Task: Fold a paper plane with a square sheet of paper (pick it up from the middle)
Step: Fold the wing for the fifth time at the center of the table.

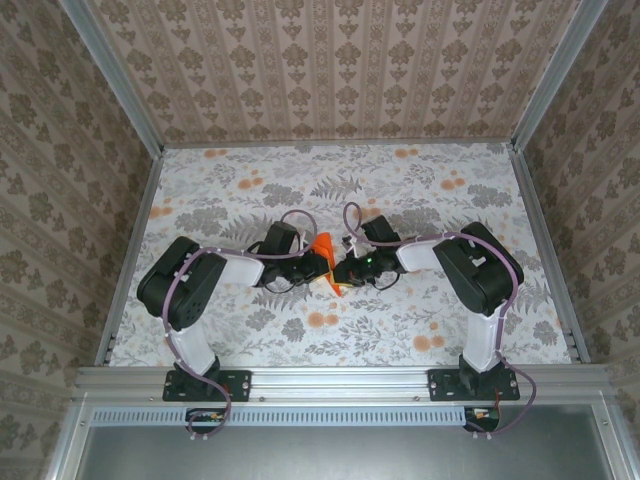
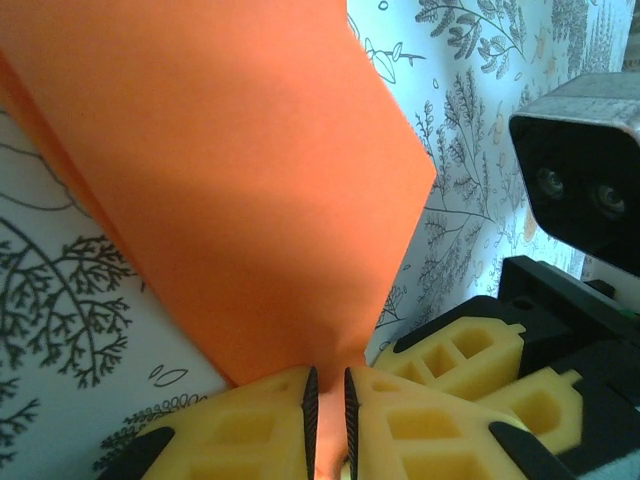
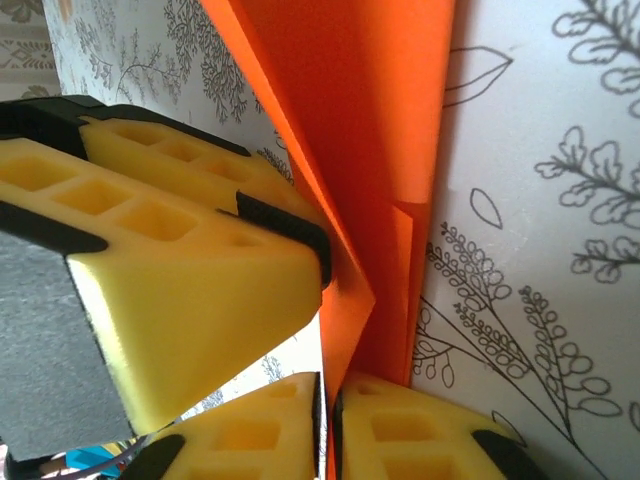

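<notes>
No legible text or labels, seemingly.

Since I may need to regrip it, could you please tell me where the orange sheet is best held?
Probably its folded edge, edge-on from either side, as the left end effector and right end effector pinch it now: the orange sheet stands creased above the table, so its thin layers suit a pinch.
</notes>
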